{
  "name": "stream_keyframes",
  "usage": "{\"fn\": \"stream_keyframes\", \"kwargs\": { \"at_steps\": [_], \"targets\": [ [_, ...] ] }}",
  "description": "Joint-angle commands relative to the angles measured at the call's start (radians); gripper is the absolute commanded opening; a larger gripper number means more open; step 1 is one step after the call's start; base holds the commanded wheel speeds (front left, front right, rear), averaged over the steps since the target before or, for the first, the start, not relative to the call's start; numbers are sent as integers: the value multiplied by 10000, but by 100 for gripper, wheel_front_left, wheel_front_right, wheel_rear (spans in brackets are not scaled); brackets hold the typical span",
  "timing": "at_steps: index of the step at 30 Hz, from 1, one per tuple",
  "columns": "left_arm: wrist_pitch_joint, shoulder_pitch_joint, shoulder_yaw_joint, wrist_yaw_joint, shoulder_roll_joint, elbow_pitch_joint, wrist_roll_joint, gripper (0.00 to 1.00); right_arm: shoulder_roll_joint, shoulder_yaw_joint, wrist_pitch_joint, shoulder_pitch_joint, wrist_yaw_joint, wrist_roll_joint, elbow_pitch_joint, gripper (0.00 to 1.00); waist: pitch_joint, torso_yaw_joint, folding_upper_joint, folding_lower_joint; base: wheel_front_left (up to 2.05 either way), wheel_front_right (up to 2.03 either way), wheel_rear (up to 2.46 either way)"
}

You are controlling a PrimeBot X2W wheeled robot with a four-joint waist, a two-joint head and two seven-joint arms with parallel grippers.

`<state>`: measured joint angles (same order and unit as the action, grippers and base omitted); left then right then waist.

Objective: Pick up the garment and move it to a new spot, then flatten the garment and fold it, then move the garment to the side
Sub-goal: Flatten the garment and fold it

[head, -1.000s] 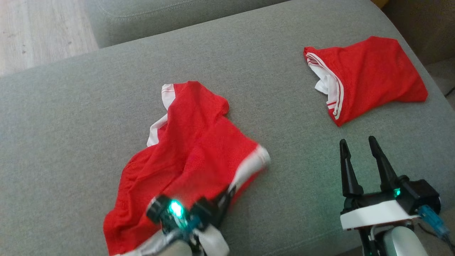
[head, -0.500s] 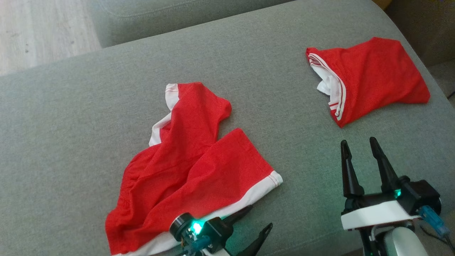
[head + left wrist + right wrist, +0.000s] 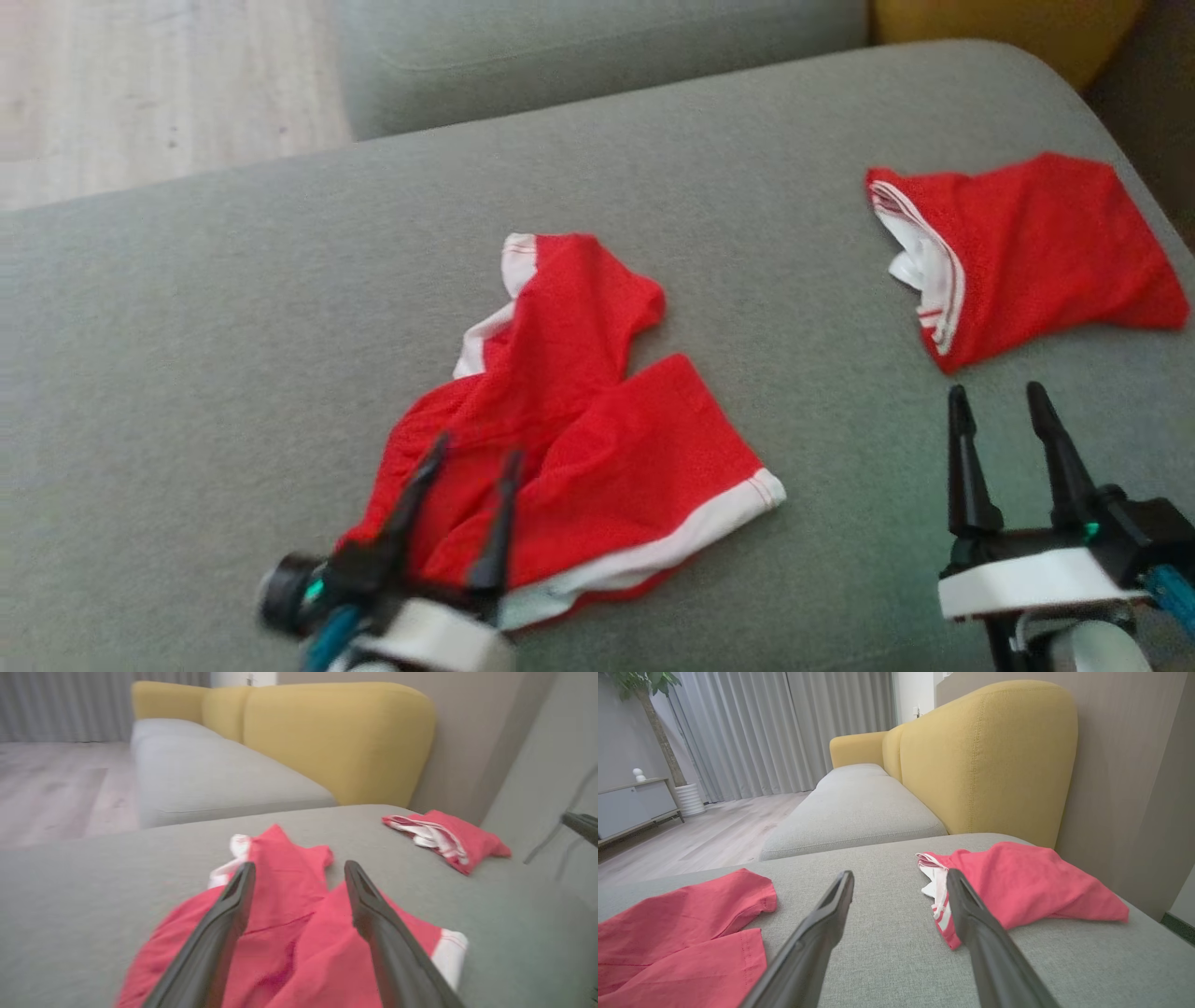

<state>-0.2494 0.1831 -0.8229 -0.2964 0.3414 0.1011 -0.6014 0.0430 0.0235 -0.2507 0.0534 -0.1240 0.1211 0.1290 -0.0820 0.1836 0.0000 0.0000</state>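
Observation:
The garment (image 3: 597, 439), red shorts with white hems, lies spread and wrinkled in the middle of the grey sofa seat (image 3: 187, 355). My left gripper (image 3: 474, 453) hovers over its near left part, open, with nothing between its fingers. In the left wrist view the garment (image 3: 289, 891) lies just under and beyond the left gripper (image 3: 299, 868). At the lower right my right gripper (image 3: 996, 397) stands open and empty above bare cushion. The right wrist view puts the right gripper (image 3: 900, 875) over the seat, with the garment (image 3: 682, 933) at its left.
A second red garment (image 3: 1036, 243), folded, lies at the seat's far right corner, and appears as the folded red garment (image 3: 1017, 882) just beyond my right fingers. A yellow sofa back (image 3: 990, 756) rises beyond it. Wooden floor (image 3: 140, 84) shows past the seat's far left edge.
My left gripper opened and let go of the garment's white-hemmed leg, which now lies flat, then swung left over the shorts. The head camera shifted too. The right gripper stayed still.

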Motion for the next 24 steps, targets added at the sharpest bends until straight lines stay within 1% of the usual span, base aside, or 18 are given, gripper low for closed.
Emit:
{"fn": "stream_keyframes", "kwargs": {
  "at_steps": [1, 3, 5, 6, 9, 11, 16, 22, 24],
  "targets": [
    [-121, -66, 652, -120, 226, -404, 117, 100, 72, -150, -111, -166, -67, -88, -380, 100, 215, -288, 0, 0, 0, 0, 0],
    [-121, -708, 1489, -291, 319, -753, 314, 100, 72, -9, -111, -90, -67, -118, -398, 100, 340, -515, 0, 0, 0, 0, 0],
    [-122, -1345, 2341, -343, 289, -1033, 504, 100, 72, 145, -111, -21, -67, -148, -399, 100, 441, -754, 0, 0, 0, 0, 0],
    [-122, -1649, 2743, -333, 243, -1114, 619, 100, 72, 212, -111, 8, -67, -162, -393, 100, 492, -873, 0, 0, 0, 0, 0],
    [-122, -2469, 3713, -91, -10, -1165, 994, 100, 72, 296, -111, 107, -67, -166, -294, 100, 660, -1226, 0, 0, 0, 0, 0],
    [-123, -2896, 4280, 196, -278, -1076, 1223, 100, 72, 272, -111, 198, -67, -110, -92, 100, 765, -1447, 0, 0, 0, 0, 0],
    [-123, -3488, 5434, 1138, -932, -514, 1914, 100, 72, -150, -111, 257, -67, -346, 469, 100, 925, -1830, 0, 0, 0, 0, 0],
    [-123, -3749, 6257, 2660, -1594, -35, 2493, 100, 72, -405, -111, 279, -67, -328, 729, 100, 1044, -1795, 0, 0, 0, 0, 0],
    [-123, -3825, 6535, 2941, -1808, 135, 2624, 100, 72, -458, -111, 303, -67, -284, 737, 100, 1078, -1709, 0, 0, 0, 0, 0]
  ]
}}
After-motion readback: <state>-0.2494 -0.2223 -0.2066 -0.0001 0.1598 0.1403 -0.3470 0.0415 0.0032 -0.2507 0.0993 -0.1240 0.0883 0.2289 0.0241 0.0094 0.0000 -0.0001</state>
